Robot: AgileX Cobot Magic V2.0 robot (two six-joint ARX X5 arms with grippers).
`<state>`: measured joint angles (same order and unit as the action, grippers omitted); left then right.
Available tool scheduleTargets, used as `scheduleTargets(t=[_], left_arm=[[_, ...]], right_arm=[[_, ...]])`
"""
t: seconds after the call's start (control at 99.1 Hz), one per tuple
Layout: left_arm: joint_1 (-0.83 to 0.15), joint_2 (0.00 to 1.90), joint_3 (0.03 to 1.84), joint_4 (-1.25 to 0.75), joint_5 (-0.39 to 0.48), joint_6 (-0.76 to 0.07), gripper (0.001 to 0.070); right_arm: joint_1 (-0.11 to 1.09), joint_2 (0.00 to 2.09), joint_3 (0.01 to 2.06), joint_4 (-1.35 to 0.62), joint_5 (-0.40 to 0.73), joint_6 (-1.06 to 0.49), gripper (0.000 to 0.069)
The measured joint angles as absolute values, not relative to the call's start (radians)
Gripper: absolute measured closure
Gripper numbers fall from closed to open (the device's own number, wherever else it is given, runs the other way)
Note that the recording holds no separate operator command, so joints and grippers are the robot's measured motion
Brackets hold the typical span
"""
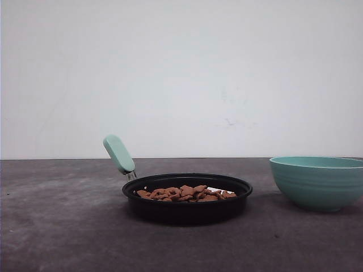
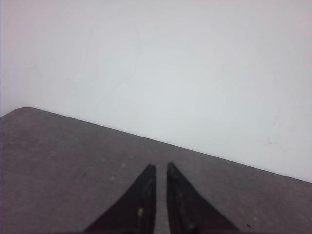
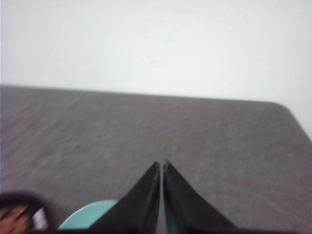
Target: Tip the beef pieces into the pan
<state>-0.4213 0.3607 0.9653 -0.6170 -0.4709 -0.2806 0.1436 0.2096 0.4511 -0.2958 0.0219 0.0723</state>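
In the front view, the pan (image 1: 187,198) is seen at the table's (image 1: 62,226) centre, its mint-green handle (image 1: 119,154) raised toward 10 o'clock. The beef pieces (image 1: 185,193) are heaped low inside it, partly hidden by the near rim. A teal bowl (image 1: 317,182) stands at 3 o'clock, apart from the pan and cut off by the frame edge.

In the left wrist view, the left gripper (image 2: 161,166) is seen clenched to a narrow slit over bare table, grasping nothing.

In the right wrist view, the right gripper (image 3: 162,164) is seen pressed closed and empty; the bowl's rim is partly hidden behind it, and a blurred sliver of pan is cut off by the frame edge.
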Motion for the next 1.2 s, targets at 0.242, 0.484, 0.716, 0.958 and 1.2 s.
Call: scheduleTargets(t=[0.242, 0.484, 0.716, 0.958, 1.2], left_arm=[[-0.421, 0.361, 0.965, -0.616, -0.471, -0.281, 0.0695], [-0.421, 0.361, 0.965, -0.618, -0.471, -0.281, 0.0695], [-0.421, 0.361, 0.965, -0.617, -0.471, -0.281, 0.0695], [-0.421, 0.361, 0.965, -0.617, -0.471, -0.28, 0.0695], [-0.421, 0.361, 0.965, -0.617, -0.471, -0.281, 0.0695]], right_arm=[[0.088, 0.001, 0.082, -0.278, -0.097, 0.193, 0.0681], [0.065, 0.002, 0.043, -0.236, -0.108, 0.107, 0.0681], [0.065, 0.002, 0.042, -0.239, -0.109, 0.093, 0.0681], [0.065, 0.002, 0.042, -0.225, -0.108, 0.093, 0.0681], [0.065, 0.002, 0.042, -0.225, -0.107, 0.093, 0.0681]])
